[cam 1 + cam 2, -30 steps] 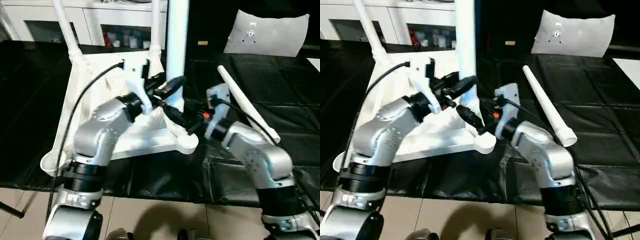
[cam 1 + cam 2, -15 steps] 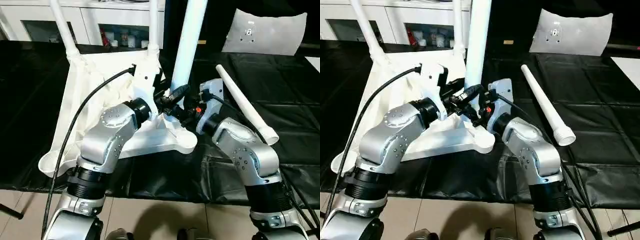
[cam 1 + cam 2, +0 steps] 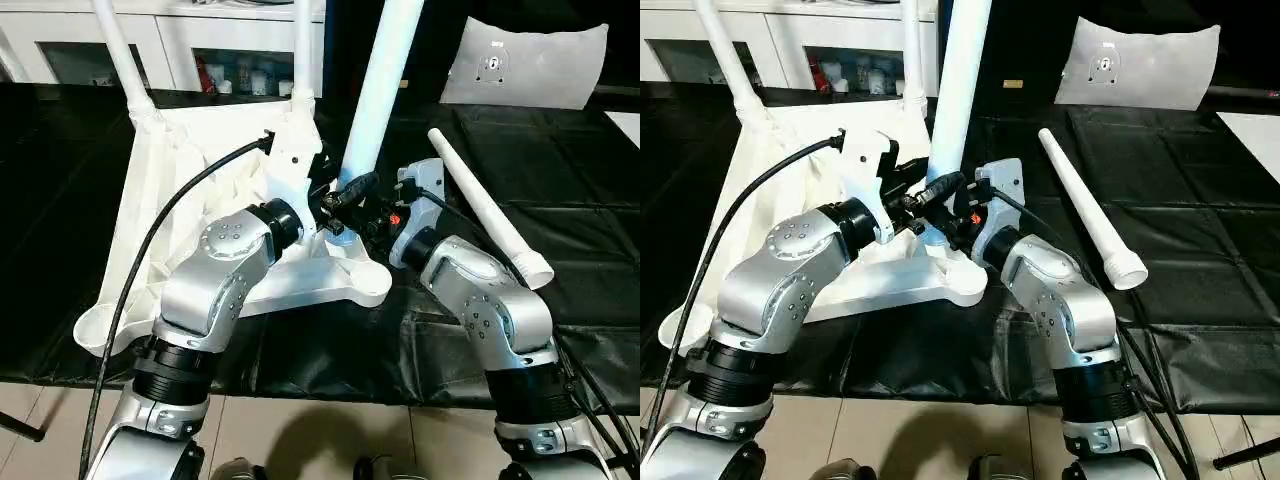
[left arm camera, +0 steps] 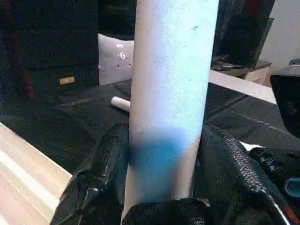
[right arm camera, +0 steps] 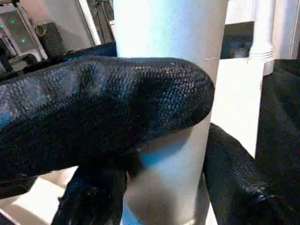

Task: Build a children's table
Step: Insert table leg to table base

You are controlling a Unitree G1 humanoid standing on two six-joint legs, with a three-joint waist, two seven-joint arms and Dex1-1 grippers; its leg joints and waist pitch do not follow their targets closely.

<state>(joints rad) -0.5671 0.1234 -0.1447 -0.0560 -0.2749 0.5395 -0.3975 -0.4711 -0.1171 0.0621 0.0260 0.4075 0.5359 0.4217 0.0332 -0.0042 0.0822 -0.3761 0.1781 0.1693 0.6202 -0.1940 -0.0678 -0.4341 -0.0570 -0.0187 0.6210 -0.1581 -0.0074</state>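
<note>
The top [image 3: 200,200] lay upside down on the black table [image 3: 560,230], ribs up, with two legs [image 3: 120,50] already standing in its far corner sockets. A third leg [image 3: 380,90] stood leaning slightly at the near right corner socket [image 3: 350,275], its lower end between both tools. The left tool [image 3: 340,195] was clamped on that leg just above the socket, one finger [image 4: 108,164] pressed to each side of the tube. The right tool [image 3: 958,215] gripped the same leg from the other side, its fingers [image 5: 234,178] wrapped against the tube, touching the left tool's fingers. The fourth leg [image 3: 485,210] lay flat on the table, just to the right of the right arm, flared end nearest the robot.
</note>
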